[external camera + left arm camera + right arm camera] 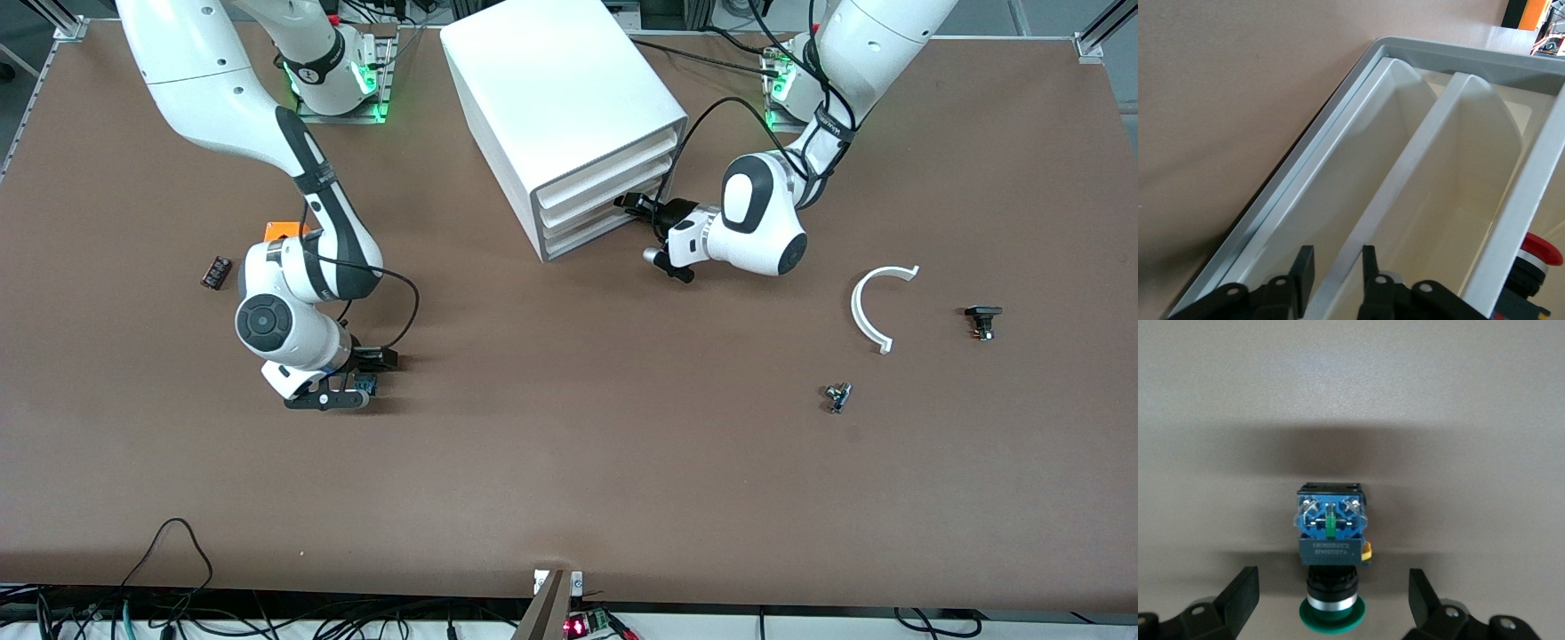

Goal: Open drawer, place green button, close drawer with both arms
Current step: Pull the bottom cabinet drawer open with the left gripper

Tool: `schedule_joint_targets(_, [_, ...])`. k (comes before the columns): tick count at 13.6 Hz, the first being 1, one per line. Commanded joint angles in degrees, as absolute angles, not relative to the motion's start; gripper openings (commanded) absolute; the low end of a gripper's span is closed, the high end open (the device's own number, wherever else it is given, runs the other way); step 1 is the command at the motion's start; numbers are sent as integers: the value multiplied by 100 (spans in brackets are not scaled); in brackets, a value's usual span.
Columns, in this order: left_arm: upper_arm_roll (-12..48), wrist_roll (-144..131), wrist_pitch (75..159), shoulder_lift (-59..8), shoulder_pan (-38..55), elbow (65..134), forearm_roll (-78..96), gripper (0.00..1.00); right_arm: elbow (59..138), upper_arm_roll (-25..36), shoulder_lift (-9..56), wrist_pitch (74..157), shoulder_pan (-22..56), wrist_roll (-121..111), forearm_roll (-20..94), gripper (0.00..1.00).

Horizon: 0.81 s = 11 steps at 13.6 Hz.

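Working the first step: opening the drawer [594, 233], lowest of three in the white cabinet [551, 98], upper middle of the front view. Sitting flush with the two above it, so not yet pulled.

Reaching in at the cabinet's front with the left gripper [633, 204]. In the left wrist view, showing its fingers [1303, 267] a narrow way apart at the bottom edge of the frame, straddling a white sloped lip. Not managing to tell whether pinching yet, nor for certain which drawer's lip. Judging the next move: closing on the lip, confirming it is the lowest, then pulling straight out along the runners without dragging the cabinet.

Hovering low with the right gripper [354, 380] at mid-height of the front view, toward the right arm's end of the table. Standing spread wide, fingers [1238, 593] well clear on either side of the button [1331, 540], gripping nothing. Button [366, 384] lying on its side on the table [569, 462], green cap pointing toward the wrist, dark blue body away from it. Judging next here: lowering a touch and closing across the body.
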State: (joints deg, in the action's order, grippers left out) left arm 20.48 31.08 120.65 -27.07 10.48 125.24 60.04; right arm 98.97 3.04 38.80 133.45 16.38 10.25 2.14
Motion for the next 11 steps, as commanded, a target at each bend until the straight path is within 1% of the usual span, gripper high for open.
schedule_joint_targets(1, [1926,3322,12296,-2742,1011,12604,6012,0,9835,351,3964,13412,1661,670,211,90])
schedule_joint_targets(3, [1548,3331,12384,-2733,1002,12447,5994,0,9835,369,3964,13412,1644,283,211,77])
schedule_joint_targets(4, [1442,3331,12384,-2725,993,12411,5959,0,9835,369,3964,13403,1644,246,211,66])
schedule_joint_targets(6, [1389,3340,12392,-2725,967,12375,5924,0,9800,369,3964,13403,1661,255,220,50])
schedule_joint_targets(7, [1249,3322,12393,-2725,958,12288,5906,0,9791,369,3964,13403,1661,246,220,41])
schedule_joint_targets(8, [1039,3322,12393,-2759,958,12078,5880,0,9782,369,3964,13403,1661,255,220,38])
schedule_joint_targets(10, [871,3270,12393,-2742,958,11901,5530,0,9791,360,3964,13386,1661,264,220,34])
schedule_joint_targets(11, [827,3226,12401,-2699,958,11822,5459,12,9791,360,3973,13377,1661,229,220,30])
